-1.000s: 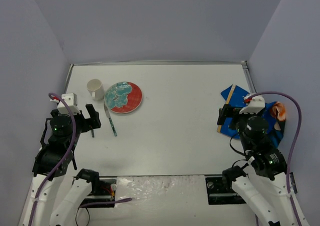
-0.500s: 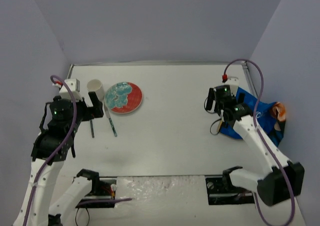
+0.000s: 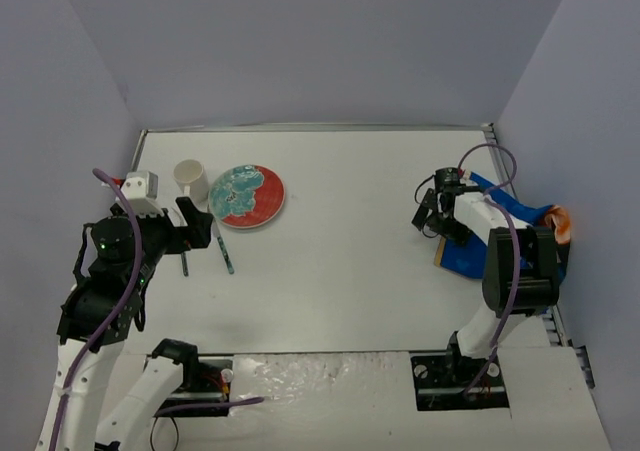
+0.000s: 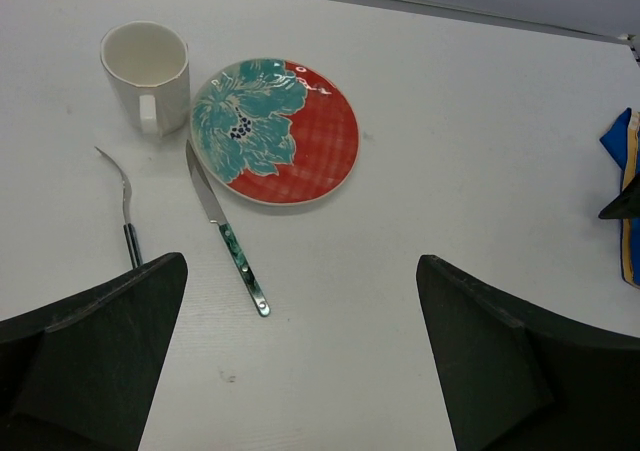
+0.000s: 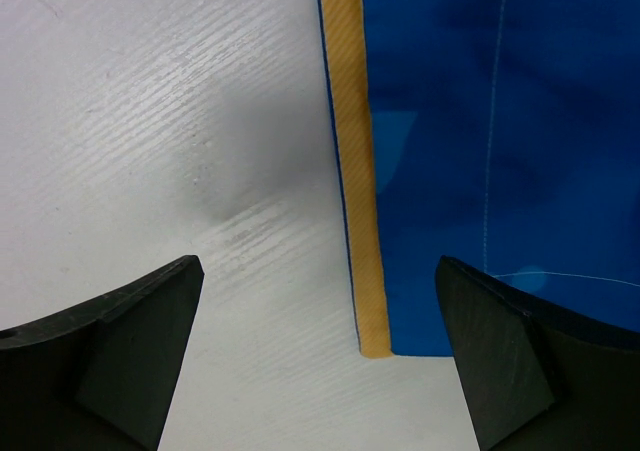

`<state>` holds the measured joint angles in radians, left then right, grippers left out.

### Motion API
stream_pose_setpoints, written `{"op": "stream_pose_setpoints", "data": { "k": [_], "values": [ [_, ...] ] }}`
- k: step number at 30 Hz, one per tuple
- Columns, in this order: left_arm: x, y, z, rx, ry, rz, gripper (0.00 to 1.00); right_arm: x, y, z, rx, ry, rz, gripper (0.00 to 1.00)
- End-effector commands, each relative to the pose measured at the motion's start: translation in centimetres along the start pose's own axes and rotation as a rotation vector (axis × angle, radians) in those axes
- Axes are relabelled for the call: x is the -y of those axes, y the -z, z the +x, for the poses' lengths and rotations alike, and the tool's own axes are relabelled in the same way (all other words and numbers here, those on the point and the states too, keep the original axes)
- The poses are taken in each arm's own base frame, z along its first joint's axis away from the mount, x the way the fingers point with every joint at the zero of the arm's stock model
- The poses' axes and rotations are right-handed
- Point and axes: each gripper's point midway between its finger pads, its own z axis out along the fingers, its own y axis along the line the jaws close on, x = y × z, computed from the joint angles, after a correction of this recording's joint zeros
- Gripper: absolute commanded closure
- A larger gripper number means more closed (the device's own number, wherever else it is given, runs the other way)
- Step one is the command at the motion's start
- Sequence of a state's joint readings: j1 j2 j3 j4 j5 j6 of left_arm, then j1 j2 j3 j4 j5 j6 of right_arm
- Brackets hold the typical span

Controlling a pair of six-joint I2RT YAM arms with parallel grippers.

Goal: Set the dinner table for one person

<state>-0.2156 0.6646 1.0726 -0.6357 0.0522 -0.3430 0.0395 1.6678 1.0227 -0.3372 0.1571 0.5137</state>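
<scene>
On the white dinner table (image 3: pixel 340 261), a white mug (image 3: pixel 191 179), a red and teal flowered plate (image 3: pixel 247 194), a green-handled knife (image 3: pixel 221 241) and a fork (image 3: pixel 184 262) lie at the left. My left gripper (image 3: pixel 197 224) hovers open and empty near them. Its wrist view shows the mug (image 4: pixel 146 71), plate (image 4: pixel 275 129), knife (image 4: pixel 226 233) and fork (image 4: pixel 124 201) ahead of the gripper (image 4: pixel 300 361). My right gripper (image 3: pixel 431 212) is open at the near-left corner of the blue placemat (image 3: pixel 462 258). The placemat's yellow edge strip (image 5: pixel 355 171) lies between the open jaws of the gripper (image 5: pixel 320 361).
Pale lavender walls enclose the table on three sides. The placemat (image 4: pixel 625 171) lies against the right wall, with an orange patch (image 3: pixel 560 219) showing at its far side. The right arm's purple cable (image 3: pixel 505 261) loops over the placemat.
My right gripper has come down and slightly left, then settled at the placemat's yellow-edged corner. My left gripper rose toward the mug, then dropped back slightly. The tableware has not moved.
</scene>
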Motion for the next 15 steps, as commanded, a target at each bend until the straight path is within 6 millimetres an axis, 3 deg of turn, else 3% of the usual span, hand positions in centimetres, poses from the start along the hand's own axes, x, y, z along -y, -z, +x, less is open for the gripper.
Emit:
{"op": "stream_pose_setpoints", "data": {
  "k": [1, 5, 10, 15],
  "values": [
    [1.3, 0.2, -2.0, 0.068, 0.01, 0.053, 0.03, -0.5, -1.3, 0.0, 0.005, -0.115, -0.024, 0.02],
    [1.3, 0.4, -2.0, 0.061, -0.005, 0.048, 0.03, 0.7, -2.7, 1.5, -0.015, -0.139, 0.003, 0.02],
    [1.5, 0.2, -2.0, 0.051, -0.016, 0.056, 0.03, 2.1, -3.0, 2.3, 0.0, -0.16, 0.015, 0.02],
    [1.9, -0.2, -1.9, 0.038, -0.017, 0.066, 0.03, 2.4, -3.5, 3.2, -0.027, -0.173, -0.001, 0.16]
  ]
}}
